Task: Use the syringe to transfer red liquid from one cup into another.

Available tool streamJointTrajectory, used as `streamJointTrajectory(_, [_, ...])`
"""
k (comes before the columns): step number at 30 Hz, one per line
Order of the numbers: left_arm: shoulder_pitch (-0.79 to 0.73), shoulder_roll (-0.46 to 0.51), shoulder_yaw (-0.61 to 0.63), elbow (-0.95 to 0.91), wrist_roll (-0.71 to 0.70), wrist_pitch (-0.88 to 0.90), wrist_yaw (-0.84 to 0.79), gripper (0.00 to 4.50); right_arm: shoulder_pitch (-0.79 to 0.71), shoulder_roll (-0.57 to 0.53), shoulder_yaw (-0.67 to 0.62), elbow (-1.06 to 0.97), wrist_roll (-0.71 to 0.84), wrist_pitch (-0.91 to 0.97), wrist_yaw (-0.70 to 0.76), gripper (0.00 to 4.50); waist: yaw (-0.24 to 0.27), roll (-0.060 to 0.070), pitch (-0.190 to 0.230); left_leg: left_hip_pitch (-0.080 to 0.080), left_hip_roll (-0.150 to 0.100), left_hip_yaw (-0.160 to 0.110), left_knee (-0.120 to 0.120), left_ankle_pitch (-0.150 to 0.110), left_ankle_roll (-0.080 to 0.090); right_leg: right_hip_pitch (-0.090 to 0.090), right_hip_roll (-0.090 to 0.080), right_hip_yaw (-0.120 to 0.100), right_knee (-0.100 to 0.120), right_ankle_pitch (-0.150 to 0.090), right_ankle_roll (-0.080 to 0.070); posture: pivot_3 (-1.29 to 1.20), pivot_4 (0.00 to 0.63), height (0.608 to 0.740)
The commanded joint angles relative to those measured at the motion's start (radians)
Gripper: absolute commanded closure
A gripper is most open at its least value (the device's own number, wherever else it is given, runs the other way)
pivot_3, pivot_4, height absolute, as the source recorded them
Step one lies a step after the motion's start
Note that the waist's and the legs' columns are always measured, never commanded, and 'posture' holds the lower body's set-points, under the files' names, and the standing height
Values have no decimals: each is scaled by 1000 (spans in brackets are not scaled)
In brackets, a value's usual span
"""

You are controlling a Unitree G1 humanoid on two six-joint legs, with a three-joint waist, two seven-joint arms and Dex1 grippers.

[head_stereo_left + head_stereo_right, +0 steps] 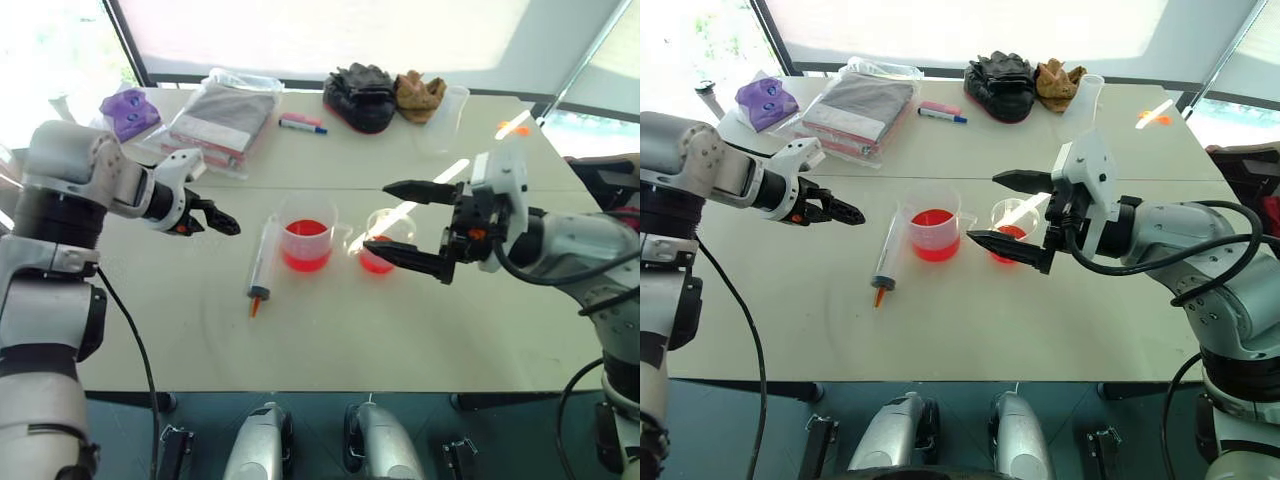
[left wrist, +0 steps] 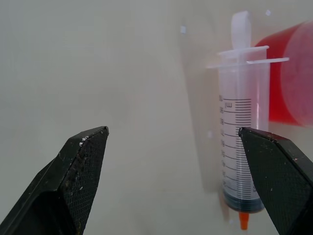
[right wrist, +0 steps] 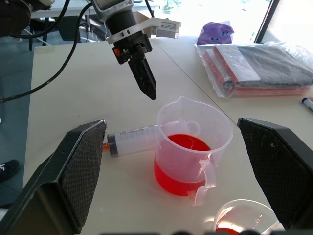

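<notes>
On the table [image 1: 420, 330], the syringe [image 1: 262, 265] lay flat just left of the handled beaker [image 1: 306, 240], orange tip nearest. The left gripper [image 1: 212, 217] hovered left of it, fingers wide and empty; the right gripper [image 1: 412, 224] gaped, empty, around the smaller cup [image 1: 383, 240].

A pale beige table [image 1: 330, 340] is seen from above, its top formed of two sections joined along a seam running across the middle. Bright daylight is admitted through windows [image 1: 330, 30] behind the far edge, where a light blind is framed by dark mullions [image 1: 125, 40]; a streak of sunlight is cast across the tabletop. A dark teal floor [image 1: 520, 440] is visible beneath the near edge. In the right wrist view, further tables [image 3: 73, 10] and a dark window post [image 3: 266, 19] are shown at the room's bright far side.
</notes>
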Motion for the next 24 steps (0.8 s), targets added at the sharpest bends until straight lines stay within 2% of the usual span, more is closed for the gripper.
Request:
streamJointTrajectory(1, [-24,-11,-10,-16,-56,8,-13,9,-1,6,-16,-9,-9,-24,-9,0,-1,0,0,0,0,0,1,0,0,0,0,0,0,0,0,0,150,740])
streamJointTrajectory(9, [-16,-85,-35,-17,-54,8,26,9,12,26,-21,-23,-18,-28,-43,0,-2,0,0,-2,1,0,9,-1,1,-1,0,0,6,0,1,0,150,740])
streamJointTrajectory(18, [-1,-274,51,107,108,-40,180,9,22,38,-25,-37,-10,-23,-75,0,-2,0,0,-2,0,-1,11,-3,6,-1,0,1,10,0,0,0,150,740])
streamJointTrajectory(24, [19,-290,43,126,199,-67,212,9,32,40,-36,-48,-3,-19,-90,0,-3,0,0,-1,0,-1,11,-3,6,-1,0,1,11,0,0,0,150,740])
